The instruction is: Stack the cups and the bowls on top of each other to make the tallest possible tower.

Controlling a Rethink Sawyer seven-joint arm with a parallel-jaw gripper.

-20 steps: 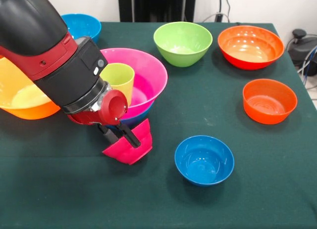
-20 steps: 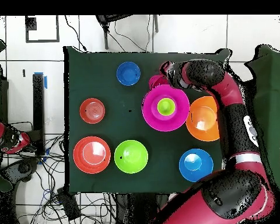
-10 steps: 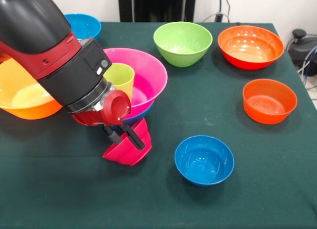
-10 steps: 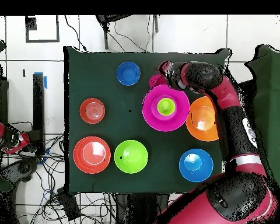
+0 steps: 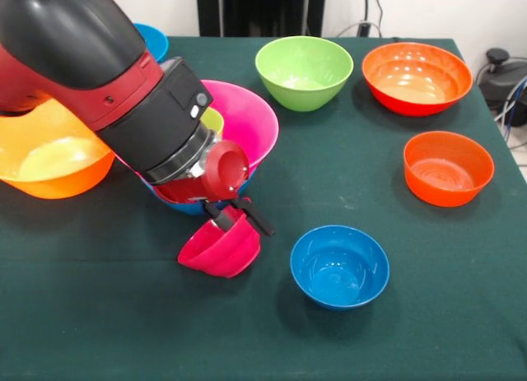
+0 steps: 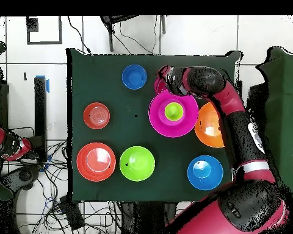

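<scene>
My gripper [image 5: 240, 218] is open at the rim of the small crimson bowl [image 5: 219, 249], which is tilted in front of the tower. The tower is a large pink bowl [image 5: 250, 116] nested in a medium blue bowl [image 5: 191, 206], with the lime cup [image 5: 213, 118] standing inside; my arm hides most of the cup. From overhead, the gripper [image 6: 163, 78] and crimson bowl [image 6: 159, 83] sit at the pink bowl's [image 6: 171, 122] rim, with the cup [image 6: 173, 111] at its centre. The green bowl [image 5: 303, 72] stands apart at the back.
A large orange bowl [image 5: 51, 160] sits left of the tower, partly under my arm. A small blue bowl [image 5: 338, 265] is close to the right of the crimson one. Two red-orange bowls [image 5: 417, 76] [image 5: 448, 168] stand at the right, another blue bowl [image 5: 154, 39] at the back left.
My arm has swung right in the front view, and the crimson bowl has moved too. The bowl has turned more upright.
</scene>
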